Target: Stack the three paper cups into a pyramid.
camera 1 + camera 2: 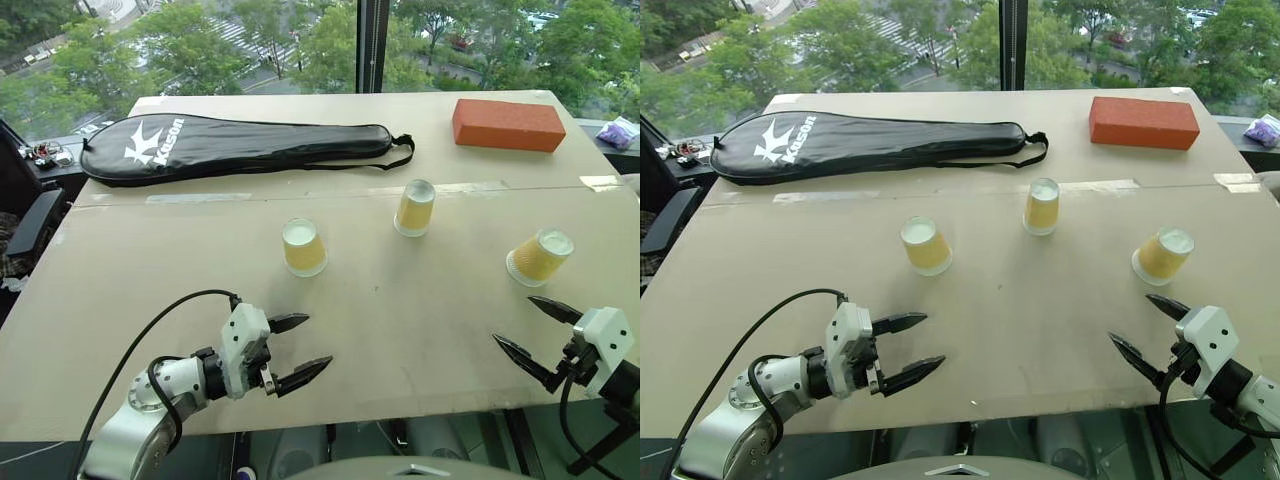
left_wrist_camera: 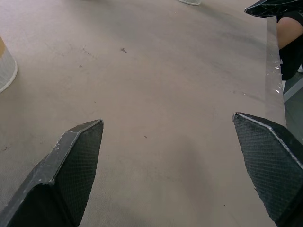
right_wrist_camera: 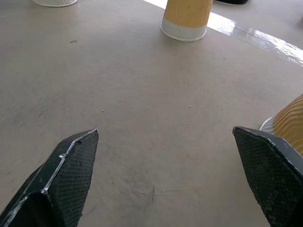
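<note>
Three paper cups (image 1: 304, 247) (image 1: 415, 207) (image 1: 539, 257) stood upside down, well apart, mid-table (image 1: 400, 330); left gripper (image 1: 297, 348) and right gripper (image 1: 528, 330) hovered near the front edge, fingers spread, empty.

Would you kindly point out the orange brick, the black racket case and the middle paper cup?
orange brick (image 1: 508, 124), left eye view, top face.
black racket case (image 1: 235, 146), left eye view, middle of cover.
middle paper cup (image 1: 414, 211), left eye view, yellow side.
</note>
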